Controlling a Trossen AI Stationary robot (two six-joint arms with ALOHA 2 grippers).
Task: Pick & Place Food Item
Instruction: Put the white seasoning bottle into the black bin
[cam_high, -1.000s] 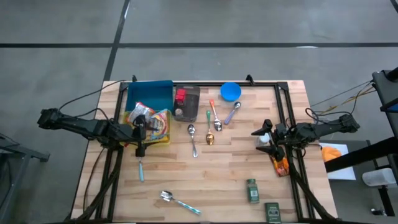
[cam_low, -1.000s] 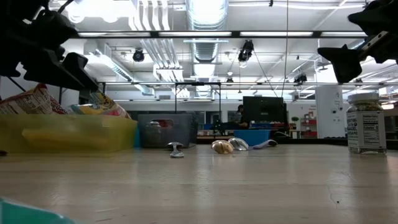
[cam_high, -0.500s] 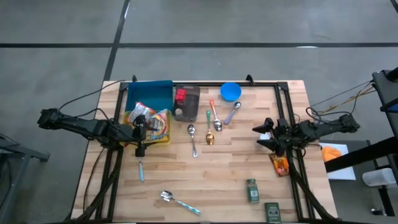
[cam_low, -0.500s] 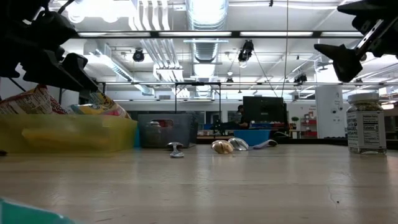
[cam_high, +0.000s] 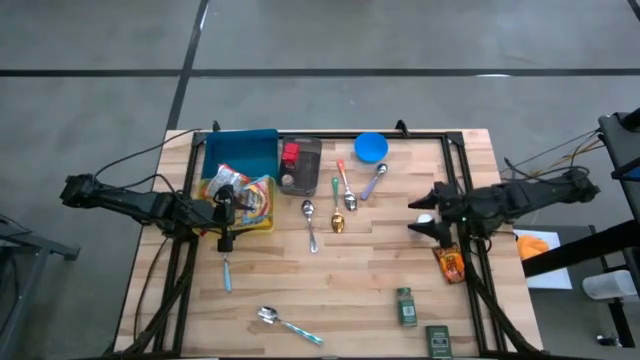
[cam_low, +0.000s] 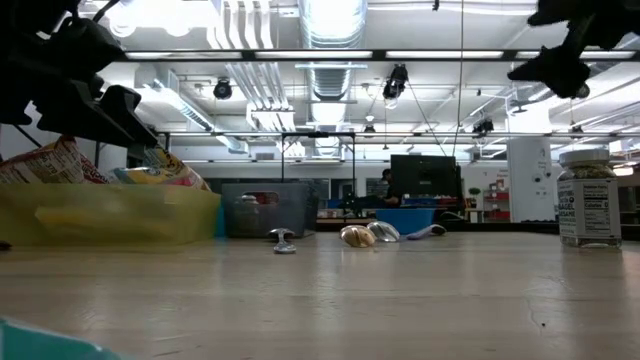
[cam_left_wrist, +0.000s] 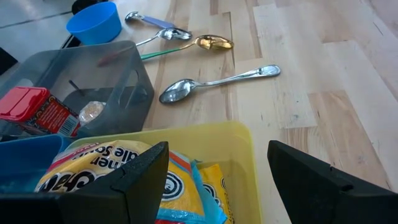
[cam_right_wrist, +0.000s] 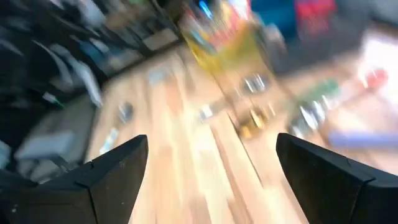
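orange snack packet (cam_high: 451, 265) flat on table edge, both grippers' jaws apart, empty

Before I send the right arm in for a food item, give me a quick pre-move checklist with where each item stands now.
1. Right claw open and empty: ok, nothing between its fingers.
2. Left claw open, parked over the yellow bin: ok.
3. Snack packet inside the yellow bin: ok.
4. Orange packet at the table's right edge, reachable: ok, it lies flat just beside the right claw.
5. Spice jar upright, clear of the right claw: ok.
6. Right wrist view usable for aiming: not ok, motion-blurred; use the high view.
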